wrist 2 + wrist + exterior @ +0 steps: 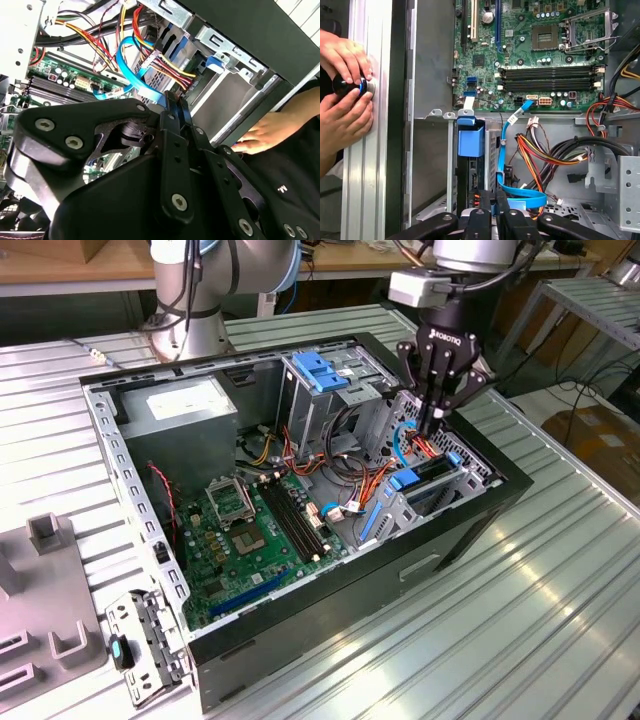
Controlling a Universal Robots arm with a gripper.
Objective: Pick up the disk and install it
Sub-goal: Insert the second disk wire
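The disk [432, 472] sits in the drive bay right of centre in the exterior view, its long axis slanting up toward the right edge, blue end tab facing the motherboard [245, 530]. Directly above it we see the gripper [432, 424], fingers drawn nearly together; they seem to pinch something, but what we cannot tell

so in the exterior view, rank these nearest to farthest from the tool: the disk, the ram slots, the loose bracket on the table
1. The disk, just below the tool, in the bay at the case's exterior-view right.
2. The ram slots, mid-case on the motherboard, toward the exterior view's left of the tool.
3. The loose bracket, outside the case on the table, at the exterior view's lower left.
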